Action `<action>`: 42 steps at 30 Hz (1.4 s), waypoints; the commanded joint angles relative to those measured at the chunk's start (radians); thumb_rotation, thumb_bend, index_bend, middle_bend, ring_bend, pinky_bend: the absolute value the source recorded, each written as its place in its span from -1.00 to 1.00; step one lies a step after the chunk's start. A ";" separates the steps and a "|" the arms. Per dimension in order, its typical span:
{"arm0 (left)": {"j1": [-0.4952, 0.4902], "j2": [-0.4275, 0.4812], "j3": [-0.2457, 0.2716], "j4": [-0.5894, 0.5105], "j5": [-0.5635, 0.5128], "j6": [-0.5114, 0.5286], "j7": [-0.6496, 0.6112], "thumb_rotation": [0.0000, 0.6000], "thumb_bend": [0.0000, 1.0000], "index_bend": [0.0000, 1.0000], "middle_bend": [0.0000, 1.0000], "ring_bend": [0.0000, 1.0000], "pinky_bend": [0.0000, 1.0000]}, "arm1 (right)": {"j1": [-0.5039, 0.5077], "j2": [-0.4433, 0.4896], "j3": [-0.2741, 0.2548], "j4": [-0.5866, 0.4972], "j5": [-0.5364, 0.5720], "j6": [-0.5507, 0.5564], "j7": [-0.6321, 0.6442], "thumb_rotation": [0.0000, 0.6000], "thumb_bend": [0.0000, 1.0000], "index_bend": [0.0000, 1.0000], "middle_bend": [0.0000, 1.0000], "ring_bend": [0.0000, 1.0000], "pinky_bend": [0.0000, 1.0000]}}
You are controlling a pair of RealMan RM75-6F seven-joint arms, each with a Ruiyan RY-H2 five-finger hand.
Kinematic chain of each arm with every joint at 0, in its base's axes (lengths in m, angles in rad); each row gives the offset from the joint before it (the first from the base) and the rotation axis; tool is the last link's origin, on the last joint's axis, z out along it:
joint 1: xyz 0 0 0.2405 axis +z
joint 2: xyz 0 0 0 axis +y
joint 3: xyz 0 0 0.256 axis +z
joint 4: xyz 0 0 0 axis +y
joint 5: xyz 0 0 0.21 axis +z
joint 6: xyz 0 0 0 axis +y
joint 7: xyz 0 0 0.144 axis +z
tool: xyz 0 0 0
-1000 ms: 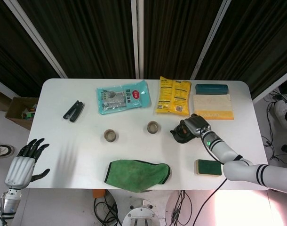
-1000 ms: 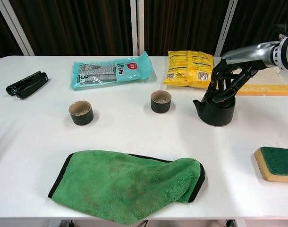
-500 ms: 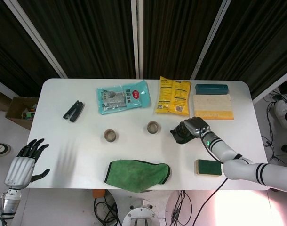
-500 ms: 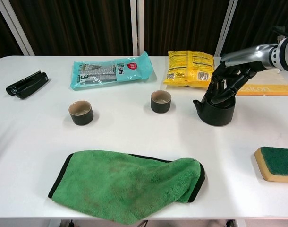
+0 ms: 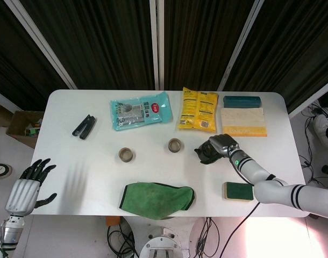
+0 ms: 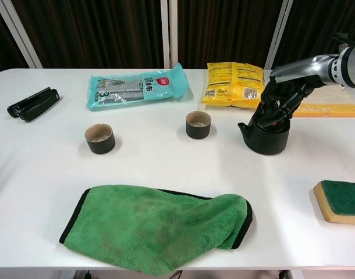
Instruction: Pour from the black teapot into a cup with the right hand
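Observation:
The black teapot (image 6: 265,138) (image 5: 204,156) stands on the white table (image 6: 166,163), right of centre, its spout pointing left. My right hand (image 6: 277,103) (image 5: 220,145) comes down on it from above, fingers curled together around its top. Two dark cups stand to the left of the pot: the nearer cup (image 6: 198,124) (image 5: 175,145) a short gap from the spout, the other cup (image 6: 99,138) (image 5: 126,155) further left. My left hand (image 5: 28,185) hangs off the table's left front corner, fingers spread, holding nothing; the chest view does not show it.
A green cloth (image 6: 160,224) lies at the front centre and a green-and-yellow sponge (image 6: 340,200) at the front right. Behind are a yellow bag (image 6: 234,82), a teal packet (image 6: 137,86), a black tool (image 6: 33,103), a beige pad (image 5: 243,121) and a teal case (image 5: 242,101).
The right hand's fingers have drawn in tighter over the teapot's top. The teapot, the cups and the left hand have stayed where they were.

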 commanded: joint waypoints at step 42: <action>0.001 -0.004 0.002 0.019 -0.006 -0.005 -0.021 1.00 -0.74 -0.59 -0.83 -0.85 -0.55 | 0.012 0.026 0.033 0.013 -0.030 -0.090 0.194 0.12 -0.76 0.76 0.73 0.56 0.22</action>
